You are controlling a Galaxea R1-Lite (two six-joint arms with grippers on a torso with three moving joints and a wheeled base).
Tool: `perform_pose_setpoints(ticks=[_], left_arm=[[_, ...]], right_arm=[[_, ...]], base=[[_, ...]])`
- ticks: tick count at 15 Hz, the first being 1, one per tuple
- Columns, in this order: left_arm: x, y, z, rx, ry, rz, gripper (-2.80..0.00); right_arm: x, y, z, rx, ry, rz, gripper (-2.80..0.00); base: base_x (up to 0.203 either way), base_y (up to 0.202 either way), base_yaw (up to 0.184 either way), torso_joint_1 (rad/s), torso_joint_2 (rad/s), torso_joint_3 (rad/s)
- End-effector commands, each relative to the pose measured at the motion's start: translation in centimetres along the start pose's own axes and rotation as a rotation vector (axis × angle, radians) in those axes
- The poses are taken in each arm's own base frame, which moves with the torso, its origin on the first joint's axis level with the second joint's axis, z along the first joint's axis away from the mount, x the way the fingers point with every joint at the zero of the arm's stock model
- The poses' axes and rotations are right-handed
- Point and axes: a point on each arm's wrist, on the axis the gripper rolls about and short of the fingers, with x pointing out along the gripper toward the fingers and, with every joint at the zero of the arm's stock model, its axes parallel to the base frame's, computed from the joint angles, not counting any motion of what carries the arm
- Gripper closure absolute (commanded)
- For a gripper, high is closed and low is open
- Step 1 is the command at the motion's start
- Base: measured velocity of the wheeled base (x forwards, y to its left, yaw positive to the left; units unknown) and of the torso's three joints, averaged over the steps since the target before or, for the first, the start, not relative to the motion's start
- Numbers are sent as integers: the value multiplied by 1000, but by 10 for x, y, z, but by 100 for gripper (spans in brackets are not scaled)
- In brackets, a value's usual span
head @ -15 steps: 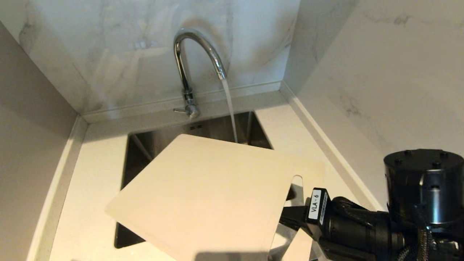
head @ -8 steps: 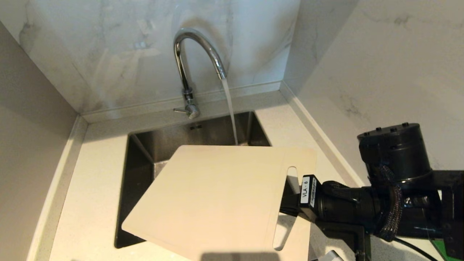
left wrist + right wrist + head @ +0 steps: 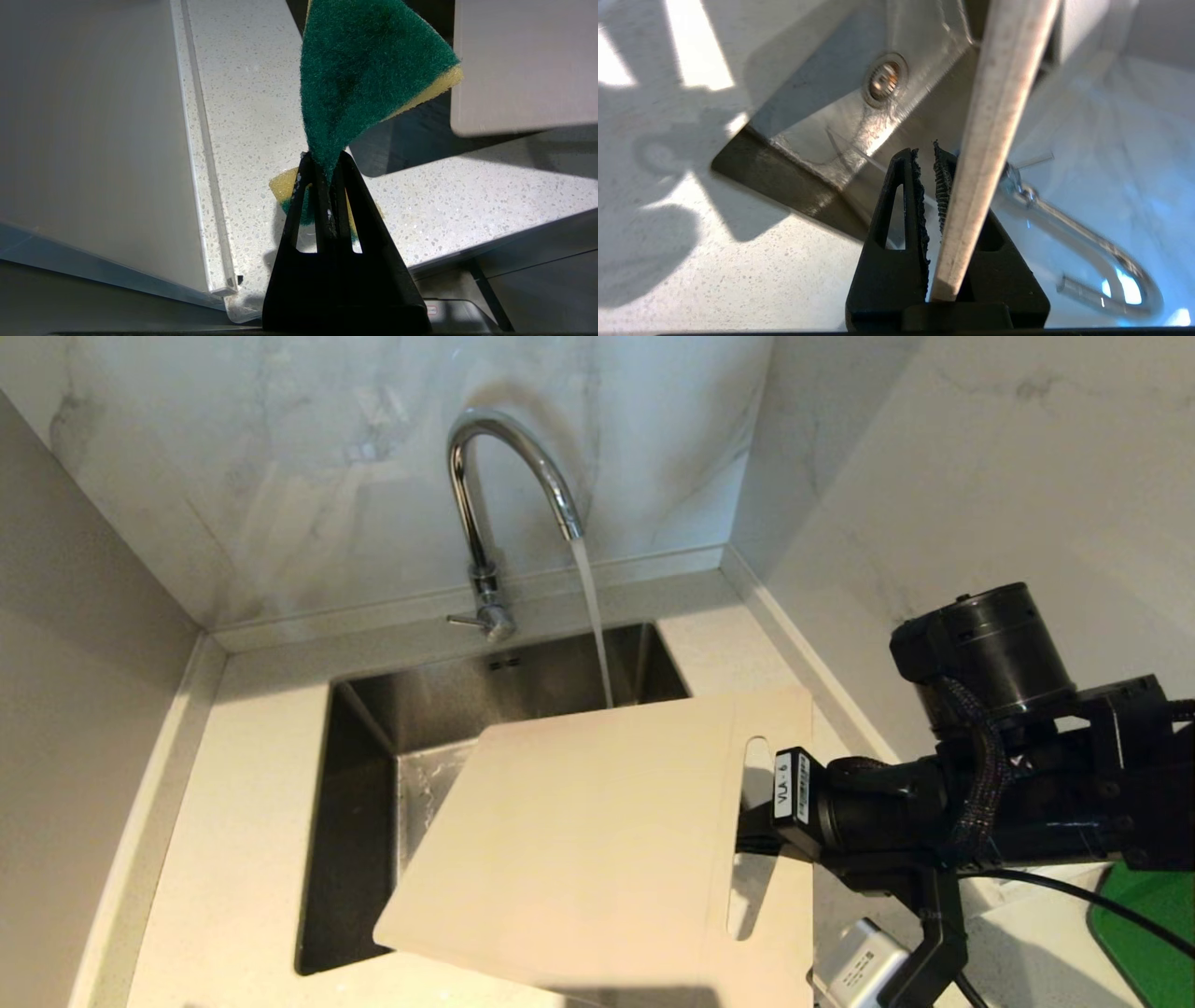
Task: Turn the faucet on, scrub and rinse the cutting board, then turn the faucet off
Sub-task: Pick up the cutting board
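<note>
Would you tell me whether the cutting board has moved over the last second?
Yes. The cutting board has swung rightward, uncovering more of the sink.

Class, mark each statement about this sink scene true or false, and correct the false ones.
1. Water is running from the faucet. True.
2. The cutting board lies flat at the bottom of the sink. False: the right pincer holds it up over the sink by its slotted end.
3. The left pincer is shut on a green and yellow sponge. True.
4. The sponge is pressed against the board. False: it hangs apart from the board, over the counter.
5. The sink drain is plugged with a cloth. False: it is uncovered.
</note>
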Motion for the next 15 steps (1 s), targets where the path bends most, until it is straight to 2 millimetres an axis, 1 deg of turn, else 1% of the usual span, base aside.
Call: perform_pose_setpoints(ticks=[1,4,6,7,9,15], left_arm=[[0,0,0,-2,2,0,0],[0,0,0,-2,2,0,0],[0,0,0,-2,2,0,0],[0,0,0,-2,2,0,0],[0,0,0,-3,2,0,0],[0,0,0,-4,2,0,0]], right_arm=[[1,-7,-10,-43,-7,10,0],[2,-18,-25,-105,15,-11,0],[5,-20,-29,-125,7,-27,0],[9,-19,-29,-142,-10,-35,0],[23,-13,-28,-182,-87,-62,0],[27,-10,-28,-195,-106,-65,0]], base=[[0,0,0,0,0,0],[0,0,0,0,0,0],[0,0,0,0,0,0],[0,0,0,0,0,0],[0,0,0,0,0,0],[0,0,0,0,0,0]])
